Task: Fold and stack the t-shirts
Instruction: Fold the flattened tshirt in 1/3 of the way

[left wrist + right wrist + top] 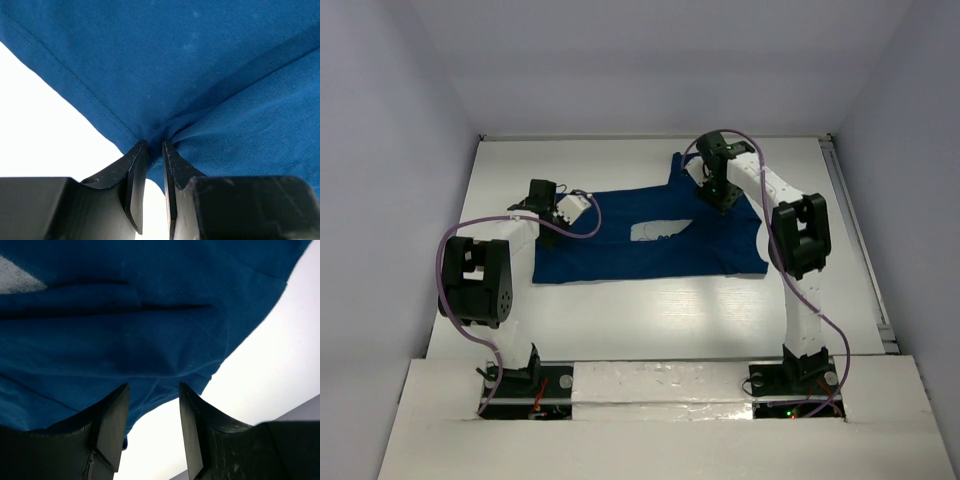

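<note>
The dark navy t-shirt [650,240] lies partly folded on the white table, its whitish print [655,230] showing at the middle. My left gripper [582,203] is at the shirt's far left edge; in the left wrist view it [154,144] is shut on a pinched fold of the blue cloth [200,75] near a stitched hem. My right gripper [720,195] is over the shirt's far right part; in the right wrist view it [152,387] is open with the cloth's edge [150,340] at its fingertips. A corner of the print [15,277] shows at the upper left there.
The white table [650,310] is enclosed by grey-white walls on the left, back and right. A metal rail [857,235] runs along its right edge. Purple cables loop from both arms. The arm bases stand at the near edge.
</note>
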Available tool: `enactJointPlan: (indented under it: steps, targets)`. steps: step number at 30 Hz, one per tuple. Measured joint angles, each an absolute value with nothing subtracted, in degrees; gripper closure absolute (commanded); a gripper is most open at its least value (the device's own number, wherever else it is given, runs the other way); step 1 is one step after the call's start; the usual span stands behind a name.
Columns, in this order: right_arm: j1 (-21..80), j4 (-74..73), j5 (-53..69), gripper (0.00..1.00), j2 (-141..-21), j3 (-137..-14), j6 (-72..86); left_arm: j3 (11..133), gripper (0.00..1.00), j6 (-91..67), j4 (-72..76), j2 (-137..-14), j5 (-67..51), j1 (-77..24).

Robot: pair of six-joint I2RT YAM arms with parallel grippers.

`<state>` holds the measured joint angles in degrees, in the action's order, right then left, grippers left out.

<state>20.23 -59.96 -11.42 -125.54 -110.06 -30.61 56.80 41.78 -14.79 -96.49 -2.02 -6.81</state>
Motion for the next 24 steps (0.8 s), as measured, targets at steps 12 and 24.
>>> enactJointPlan:
  steps: [12, 24]
  targets:
    - [20.2, -59.8, -11.6, 0.59, -129.8, -110.1, -31.2, 56.8, 0.84, 41.5, -15.9, -96.5, -3.0, -6.8]
    - [20.2, -59.7, -11.5, 1.00, -130.0, -110.3, -31.7, 56.8, 0.84, 41.5, -16.2, -96.5, -3.1, -6.8]
